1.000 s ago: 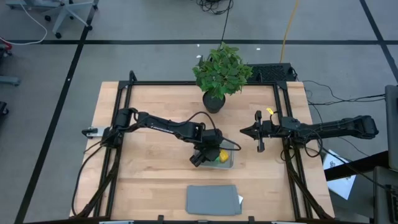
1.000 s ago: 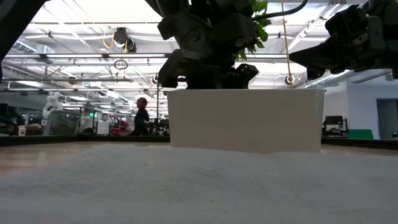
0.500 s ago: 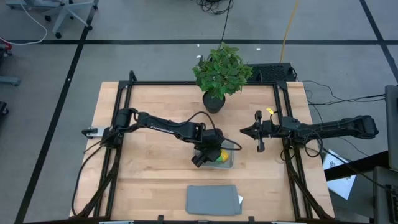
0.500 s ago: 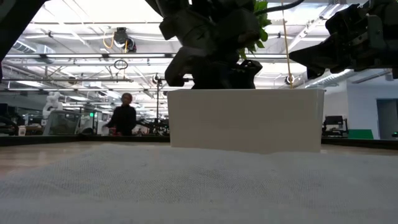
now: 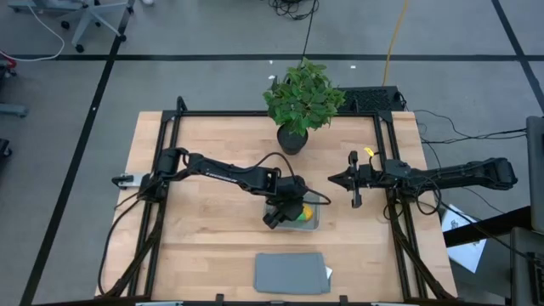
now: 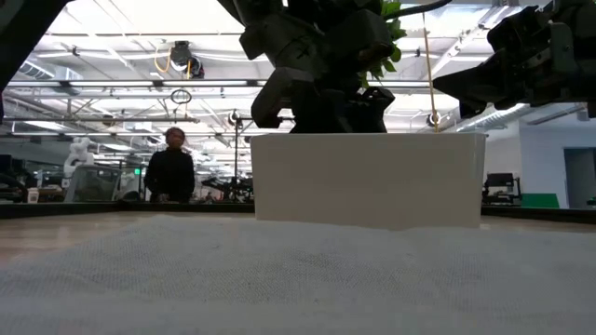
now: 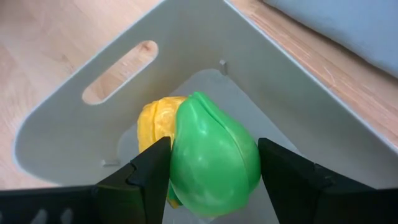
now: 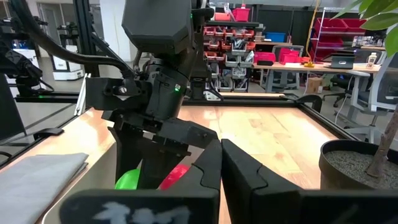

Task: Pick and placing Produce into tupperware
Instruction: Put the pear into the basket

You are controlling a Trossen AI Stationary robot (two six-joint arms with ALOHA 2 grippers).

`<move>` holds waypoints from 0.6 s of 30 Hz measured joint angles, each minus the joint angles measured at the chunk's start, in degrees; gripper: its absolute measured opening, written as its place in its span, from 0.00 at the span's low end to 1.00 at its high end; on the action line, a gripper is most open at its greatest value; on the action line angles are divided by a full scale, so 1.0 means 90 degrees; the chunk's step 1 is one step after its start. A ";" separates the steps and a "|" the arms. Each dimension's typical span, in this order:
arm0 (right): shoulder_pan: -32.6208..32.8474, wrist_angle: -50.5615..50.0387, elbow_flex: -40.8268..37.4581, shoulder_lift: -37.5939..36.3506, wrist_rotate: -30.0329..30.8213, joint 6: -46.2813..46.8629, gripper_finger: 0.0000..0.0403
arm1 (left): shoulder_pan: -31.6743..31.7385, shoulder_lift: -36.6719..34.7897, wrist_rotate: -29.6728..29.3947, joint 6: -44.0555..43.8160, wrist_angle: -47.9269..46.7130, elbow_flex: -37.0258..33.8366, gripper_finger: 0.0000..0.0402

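Observation:
The tupperware (image 5: 318,206) stands mid-table; it shows as a pale box in the low view (image 6: 368,181). My left gripper (image 5: 285,217) reaches down into it, its fingers (image 7: 214,163) either side of the green produce. In the right wrist view a red piece (image 8: 175,177) and a green patch (image 8: 127,180) show inside the tupperware, under my left gripper. My right gripper (image 5: 333,179) is shut and empty, hovering right of the tupperware. My left gripper pinches the green piece between its two fingers, one finger on each side. The fingers come from above, pointing down into the tupperware. A separate yellow piece shows beyond the green one, close to the tupperware floor; whether it rests there I cannot tell.
A flat opaque grey rectangle (image 5: 291,272) lies near the table's front edge. A leafy potted plant (image 5: 299,102) stands at the far edge. Black frame rails (image 5: 395,212) run along both table sides. A person (image 6: 169,172) stands in the room behind.
My left gripper has shifted slightly over the tupperware, staying closed on the produce. The person in the room behind has walked to the left.

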 joint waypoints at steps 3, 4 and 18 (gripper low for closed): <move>0.0000 0.0000 0.0000 0.0000 0.0000 0.0000 0.00 | 0.0000 0.0000 -0.0006 -0.0088 -0.0001 0.0000 0.53; 0.0000 0.0000 0.0000 0.0000 0.0000 0.0000 0.00 | 0.0000 0.0000 -0.0011 -0.0115 -0.0003 0.0000 0.53; -0.0002 -0.0005 0.0000 0.0000 0.0000 0.0000 0.00 | -0.0008 0.0000 -0.0187 -0.0442 -0.0427 0.0000 0.53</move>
